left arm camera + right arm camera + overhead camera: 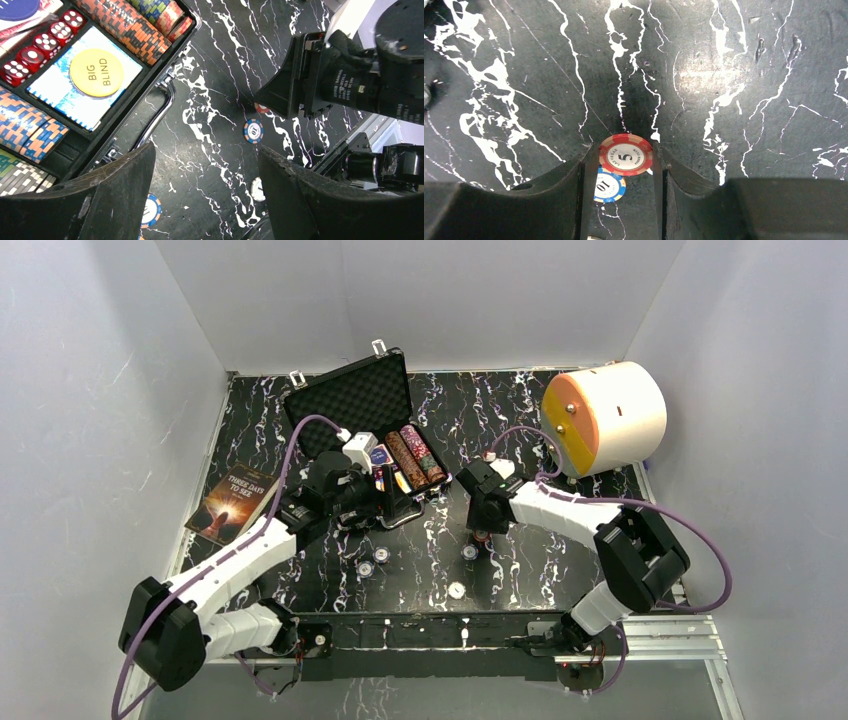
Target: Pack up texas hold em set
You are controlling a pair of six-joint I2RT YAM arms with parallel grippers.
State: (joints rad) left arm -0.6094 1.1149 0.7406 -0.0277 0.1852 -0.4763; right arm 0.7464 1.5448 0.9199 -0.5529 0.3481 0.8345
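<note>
The open black case (pixel 352 400) holds rows of chips (pixel 418 455). In the left wrist view its tray shows red dice (pixel 46 44), a yellow BIG BLIND button (pixel 96 73) and chip rows (pixel 131 26). My left gripper (pixel 386 504) (pixel 206 151) hovers open by the case's front edge with nothing between its fingers. My right gripper (pixel 481 531) (pixel 625 156) is shut on a red 5 chip (pixel 625 154) (pixel 261 107), low over the table. A blue 10 chip (pixel 610 185) (pixel 253 130) lies just beneath it. Loose chips (pixel 374 561) and a white chip (pixel 456 591) (pixel 257 189) lie in front.
A book (pixel 232 502) lies at the left edge beside the case. A large white cylinder with an orange face (pixel 603 418) stands at the back right. Another blue chip (pixel 150 210) lies beside my left finger. White walls surround the black marbled table (pixel 520 420).
</note>
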